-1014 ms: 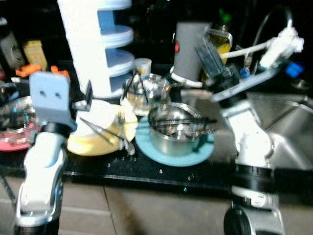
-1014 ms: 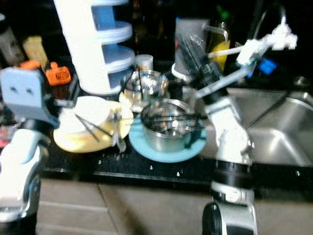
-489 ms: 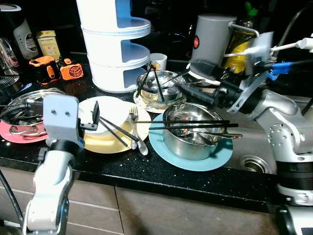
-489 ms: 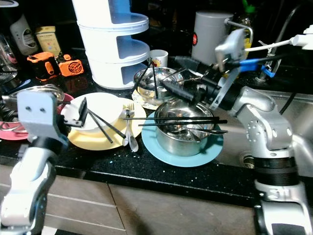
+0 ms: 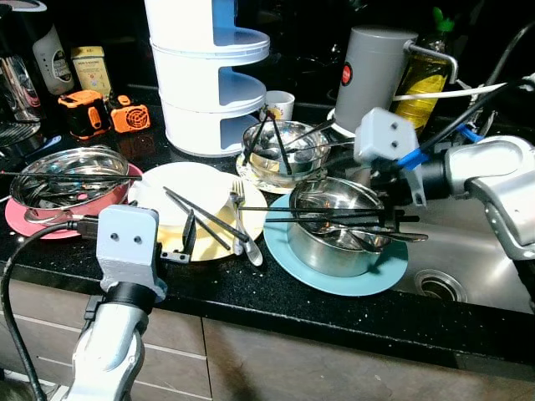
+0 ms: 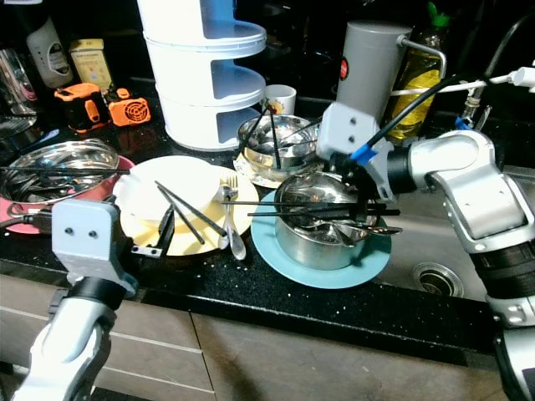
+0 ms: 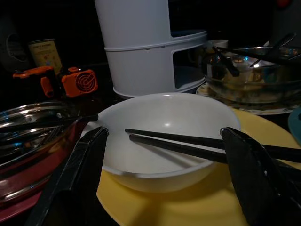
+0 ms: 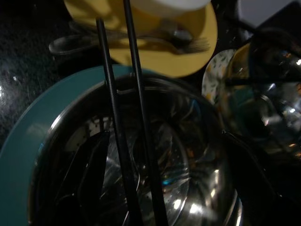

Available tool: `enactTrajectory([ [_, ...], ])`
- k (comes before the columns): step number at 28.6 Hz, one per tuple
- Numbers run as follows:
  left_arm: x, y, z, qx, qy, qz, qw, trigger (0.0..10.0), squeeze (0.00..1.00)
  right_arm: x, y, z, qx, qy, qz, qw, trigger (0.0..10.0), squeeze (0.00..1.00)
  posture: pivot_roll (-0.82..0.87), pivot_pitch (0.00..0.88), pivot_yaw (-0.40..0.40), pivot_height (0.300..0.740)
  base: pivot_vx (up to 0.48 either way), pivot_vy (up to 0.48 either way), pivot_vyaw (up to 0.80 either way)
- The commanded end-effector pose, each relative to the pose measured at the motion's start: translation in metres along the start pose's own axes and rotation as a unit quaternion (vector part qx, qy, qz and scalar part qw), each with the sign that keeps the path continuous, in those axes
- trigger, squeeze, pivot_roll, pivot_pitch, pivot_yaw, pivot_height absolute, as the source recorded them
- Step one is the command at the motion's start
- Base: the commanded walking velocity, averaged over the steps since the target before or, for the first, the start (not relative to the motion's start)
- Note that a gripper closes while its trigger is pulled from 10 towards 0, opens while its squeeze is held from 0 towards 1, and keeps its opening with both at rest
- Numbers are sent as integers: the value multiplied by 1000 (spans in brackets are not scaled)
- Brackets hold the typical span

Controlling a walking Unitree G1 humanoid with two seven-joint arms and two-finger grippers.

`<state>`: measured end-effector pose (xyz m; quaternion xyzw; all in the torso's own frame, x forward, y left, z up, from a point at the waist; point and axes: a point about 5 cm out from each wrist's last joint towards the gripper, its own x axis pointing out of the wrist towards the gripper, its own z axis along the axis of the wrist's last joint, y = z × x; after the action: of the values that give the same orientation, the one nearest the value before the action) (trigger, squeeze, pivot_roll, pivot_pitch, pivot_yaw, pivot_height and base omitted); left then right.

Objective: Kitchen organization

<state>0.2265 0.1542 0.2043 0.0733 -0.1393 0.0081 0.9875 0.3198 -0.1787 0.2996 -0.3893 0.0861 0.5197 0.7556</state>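
Countertop: chopsticks (image 5: 334,212) beneath right end effector (image 5: 393,200).

A bowl (image 5: 338,225) sat on a plate (image 5: 288,251), chopsticks (image 5: 334,215) lying across the bowl; left of that bowl stood another bowl (image 5: 180,194) with its own chopsticks (image 5: 201,217).

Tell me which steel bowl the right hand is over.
The steel bowl on the blue plate, with chopsticks across its rim. The right hand sits at it; the other steel bowls stand on the pink and patterned plates.
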Motion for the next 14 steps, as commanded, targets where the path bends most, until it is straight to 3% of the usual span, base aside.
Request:
enactTrajectory([
  [1, -1, -2, 0, 0, 2, 0, 1000, 10000, 0, -1, -1, 0, -11, 16, 7, 1000, 10000, 0, 48, 0, -61, 740, 0, 0, 0],
  [14, 0, -7, 2, -1, 1, -9, 1000, 10000, 0, -5, -14, -20, -18, 118, 16, 993, 9961, 0, 44, 0, -66, 740, 0, 0, 0],
])
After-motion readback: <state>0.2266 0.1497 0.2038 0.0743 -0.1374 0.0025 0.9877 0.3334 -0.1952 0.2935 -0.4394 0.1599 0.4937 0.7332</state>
